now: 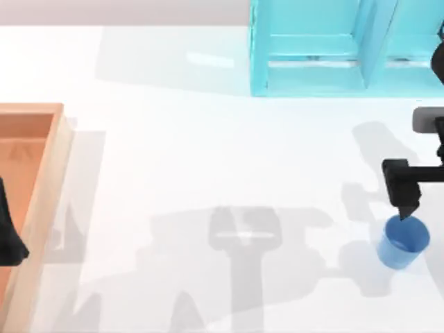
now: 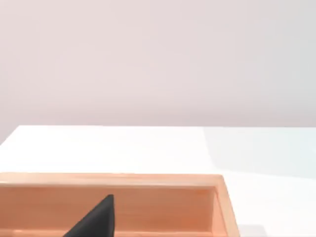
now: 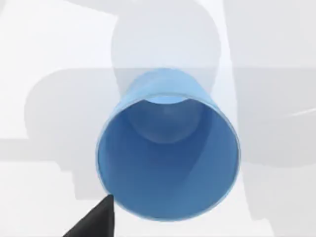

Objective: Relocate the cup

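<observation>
The cup point(image 1: 404, 242) is small, plain and blue. It stands upright on the white table near the right edge, toward the front. My right gripper point(image 1: 406, 210) hangs just above its far rim. The right wrist view looks down into the cup point(image 3: 168, 158), whose inside is darker blue, and the gripper's black tip point(image 3: 96, 222) sits at the rim's outer edge. My left gripper point(image 1: 10, 239) is parked over the wooden tray at the far left.
A turquoise cabinet point(image 1: 333, 48) stands at the back right, behind the cup. A shallow wooden tray point(image 1: 41, 187) lies along the left edge and also appears as the tray point(image 2: 148, 207) in the left wrist view. Bare white table lies between them.
</observation>
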### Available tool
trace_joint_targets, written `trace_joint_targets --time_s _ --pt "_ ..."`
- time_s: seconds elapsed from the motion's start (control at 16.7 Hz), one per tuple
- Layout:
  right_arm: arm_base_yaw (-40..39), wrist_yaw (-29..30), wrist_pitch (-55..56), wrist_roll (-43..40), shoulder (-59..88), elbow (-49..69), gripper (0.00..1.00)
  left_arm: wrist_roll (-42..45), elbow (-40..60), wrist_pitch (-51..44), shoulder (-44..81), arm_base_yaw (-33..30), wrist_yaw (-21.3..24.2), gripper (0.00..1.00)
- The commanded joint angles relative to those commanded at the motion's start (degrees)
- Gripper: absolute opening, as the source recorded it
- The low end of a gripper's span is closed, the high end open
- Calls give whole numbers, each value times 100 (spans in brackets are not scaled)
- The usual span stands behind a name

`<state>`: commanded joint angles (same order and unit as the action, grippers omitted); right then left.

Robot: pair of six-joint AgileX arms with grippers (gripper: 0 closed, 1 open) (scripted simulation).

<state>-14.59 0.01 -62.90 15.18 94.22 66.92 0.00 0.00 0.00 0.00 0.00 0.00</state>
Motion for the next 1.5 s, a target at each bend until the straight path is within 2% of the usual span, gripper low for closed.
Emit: trace_joint_targets --time_s 0.3,0.66,1.44,1.5 --pt "-21 0 1391 30 414 -905 100 0 0 0 0 0 0 100" --pt "-28 0 1639 39 510 -1109 100 0 0 0 0 0 0 100" --pt "-28 0 1639 39 510 -1109 2 0 0 0 0 0 0 100" --pt "-28 0 1639 39 510 -1109 0 0 0 0 0 0 0 100"
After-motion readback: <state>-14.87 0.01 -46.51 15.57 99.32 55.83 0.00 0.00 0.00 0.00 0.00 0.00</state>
